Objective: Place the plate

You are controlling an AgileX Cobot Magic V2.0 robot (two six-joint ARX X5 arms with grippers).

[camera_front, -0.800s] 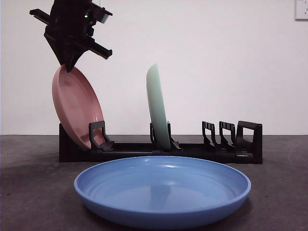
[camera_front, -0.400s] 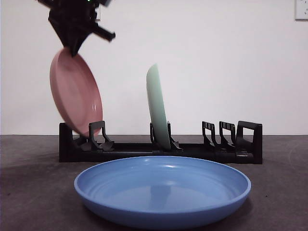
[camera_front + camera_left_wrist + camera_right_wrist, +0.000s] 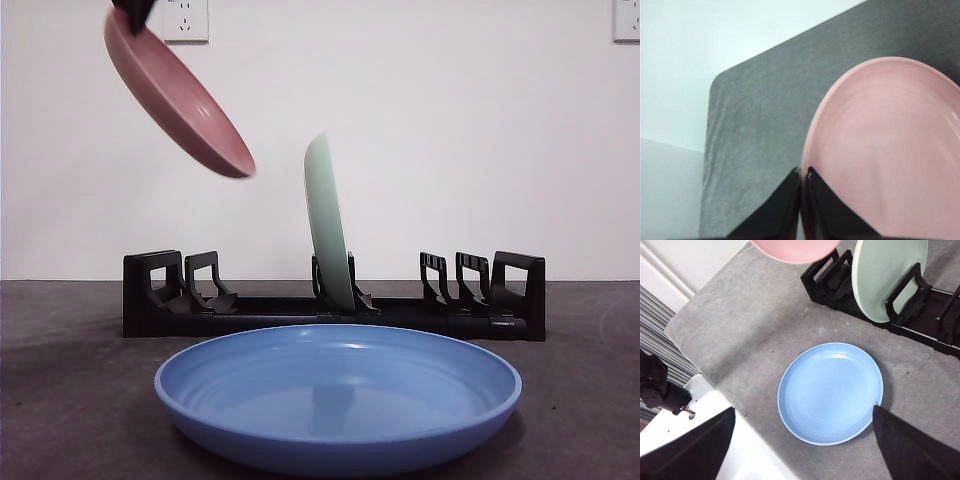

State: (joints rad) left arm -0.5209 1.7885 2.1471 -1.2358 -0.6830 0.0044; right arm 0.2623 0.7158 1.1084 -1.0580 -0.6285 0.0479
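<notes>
The left gripper (image 3: 802, 175), jaws clamped on the pink plate (image 3: 178, 92), has lifted it clear above the rack (image 3: 335, 305).

A pink plate (image 3: 178, 95) hangs in the air at the upper left of the front view, tilted steeply, its upper rim at the frame's top left corner and its lower rim pointing down to the right. It is clear of the black dish rack (image 3: 335, 300), above the rack's left-end slots. In the left wrist view its smooth, glossy inside fills the right of the frame, rim pinched by the left hand (image 3: 803, 175).
</notes>
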